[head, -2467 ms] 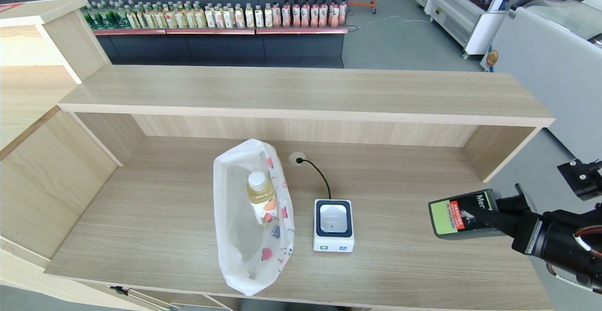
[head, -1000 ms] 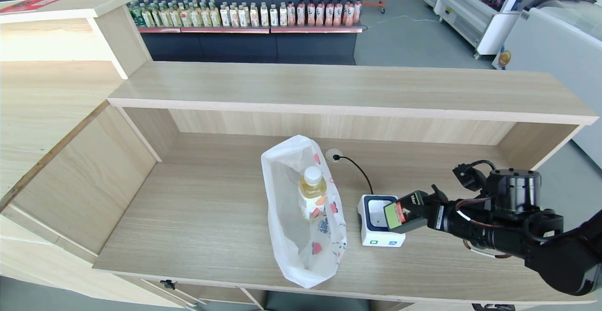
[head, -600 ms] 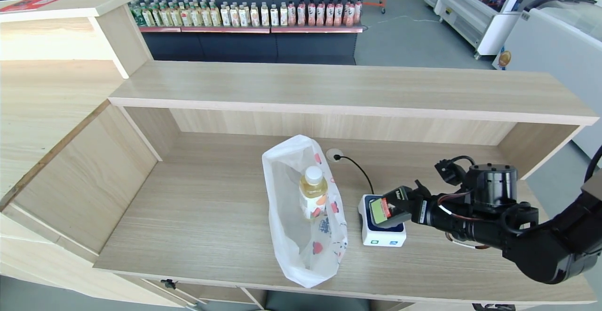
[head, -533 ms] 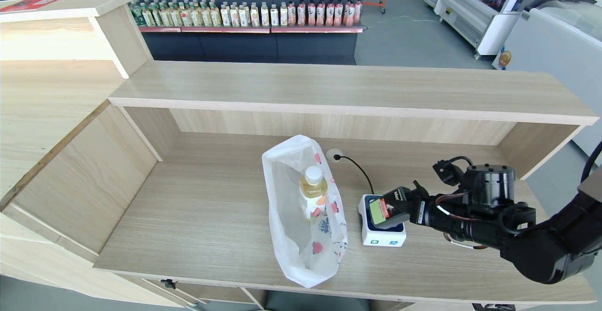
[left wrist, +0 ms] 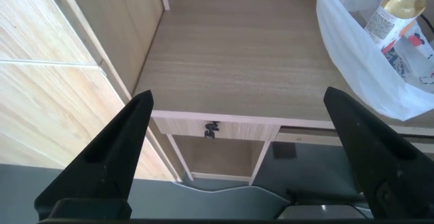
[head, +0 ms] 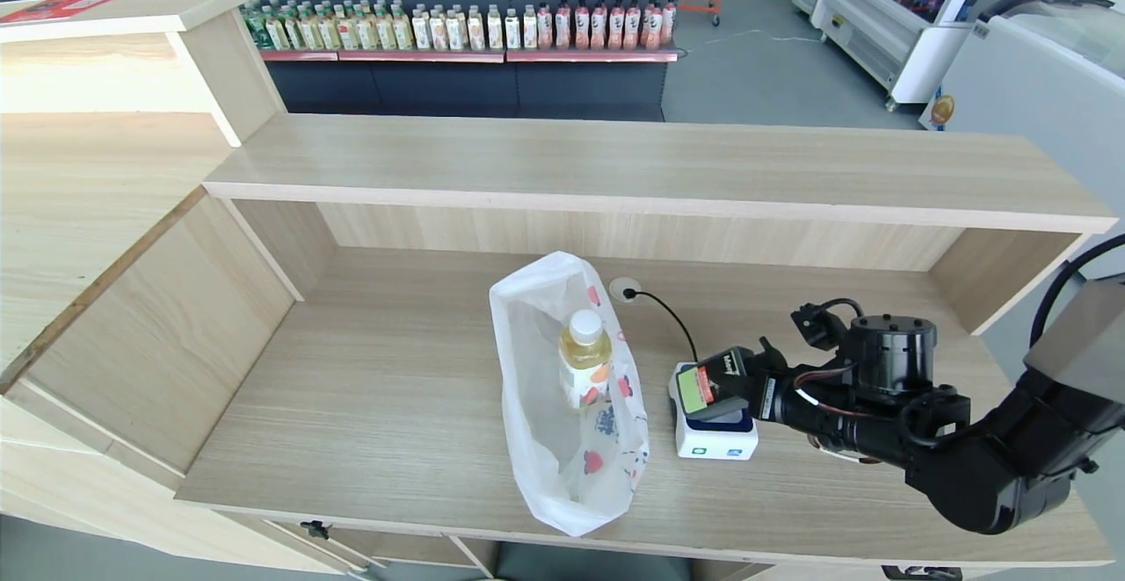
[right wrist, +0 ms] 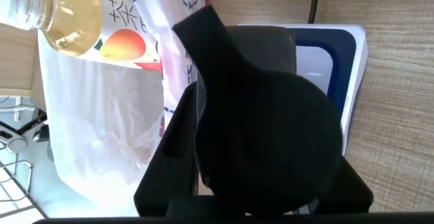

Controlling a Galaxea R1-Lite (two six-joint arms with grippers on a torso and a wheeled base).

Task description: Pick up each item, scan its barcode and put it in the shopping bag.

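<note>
Pale wooden table [head: 395, 388] with a raised back ledge, spread across the head view. From the left wrist, its front edge [left wrist: 237, 68] seen from above, with a small dark latch [left wrist: 211, 129] on the panel below.

Near mid-table, white shopping bag [head: 545, 440] with red and blue prints, lying mouth open and lengthwise toward the front edge. Same bag at the corner of the left wrist view [left wrist: 366, 61] and, crumpled and close, in the right wrist view [right wrist: 102, 136].

Right hand [head: 734, 383] reaching in from the right side, pinching a dark pack [head: 694, 388] between its fingers. Left hand [left wrist: 234, 156] off the table's front edge, fingers spread wide, nothing between them.

Just right of the bag, white scanner [head: 714, 440] with a dark-framed window, flat on the table. In the right wrist view, its blue-rimmed corner [right wrist: 339, 81] showing past the dark bulk of hand and pack.

Pack held right over the scanner's window, green-and-red end toward the bag; touching it or not, impossible to tell.

Inside the bag, bottle [head: 584, 361] of yellow drink with white cap; fruit label plain from the right wrist [right wrist: 74, 20].

Thin black cable [head: 672, 326] curving from scanner to a table grommet.
</note>
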